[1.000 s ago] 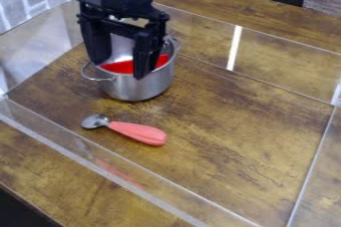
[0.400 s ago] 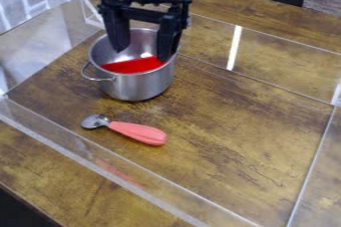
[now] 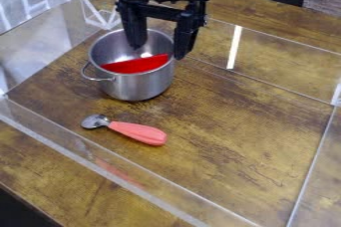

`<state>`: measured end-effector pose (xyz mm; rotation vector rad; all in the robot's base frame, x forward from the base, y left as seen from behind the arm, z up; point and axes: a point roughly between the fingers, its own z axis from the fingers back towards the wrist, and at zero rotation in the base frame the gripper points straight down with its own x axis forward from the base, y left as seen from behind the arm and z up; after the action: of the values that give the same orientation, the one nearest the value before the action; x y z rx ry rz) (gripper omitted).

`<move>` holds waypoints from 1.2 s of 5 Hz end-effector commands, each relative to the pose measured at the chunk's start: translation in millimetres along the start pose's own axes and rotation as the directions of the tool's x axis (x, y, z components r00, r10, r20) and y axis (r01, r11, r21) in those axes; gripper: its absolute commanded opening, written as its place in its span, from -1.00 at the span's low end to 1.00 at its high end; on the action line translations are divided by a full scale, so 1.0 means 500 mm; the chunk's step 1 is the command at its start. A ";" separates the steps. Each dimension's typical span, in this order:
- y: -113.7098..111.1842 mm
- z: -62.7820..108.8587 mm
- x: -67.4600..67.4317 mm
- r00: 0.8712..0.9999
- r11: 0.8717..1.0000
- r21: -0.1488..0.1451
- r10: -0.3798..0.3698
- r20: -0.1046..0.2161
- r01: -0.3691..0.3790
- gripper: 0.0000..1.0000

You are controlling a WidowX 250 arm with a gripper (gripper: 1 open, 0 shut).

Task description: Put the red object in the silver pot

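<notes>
The gripper (image 3: pixel 162 39) is hanging above the far rim of the silver pot (image 3: pixel 132 77), pointing straight down, with its two black fingers (image 3: pixel 185 34) standing wide apart and nothing between them. It is released and is gripping no object. One finger is showing in front of the pot's back wall on the left; the other is sitting just outside the pot's right edge as seen from the camera.

A utensil is lying flat on the wooden table (image 3: pixel 240 131), on the near side of the pot and well apart from the gripper, with the whole pot standing between the two. Its coral-red handle is pointing toward the right of the picture, and its small round silver head is pointing left, toward the clear wall. The utensil is not touching the pot; a strip of bare wood is showing between them.

Inside the pot the red object (image 3: pixel 138 63) is resting on the bottom. A small loop handle is sticking out from the pot's left side. Clear plastic walls (image 3: pixel 80 156) are enclosing the work area along the near and left edges.
</notes>
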<state>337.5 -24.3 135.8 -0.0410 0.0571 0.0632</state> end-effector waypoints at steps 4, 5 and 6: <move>0.010 0.002 0.035 0.997 0.998 0.001 0.069 0.046 -0.069 1.00; 0.007 -0.008 0.035 0.991 0.991 0.003 0.131 0.041 -0.131 1.00; 0.032 -0.020 0.036 0.982 0.983 0.004 0.181 0.046 -0.181 1.00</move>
<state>350.5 -14.7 109.6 -0.0226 0.0652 0.2286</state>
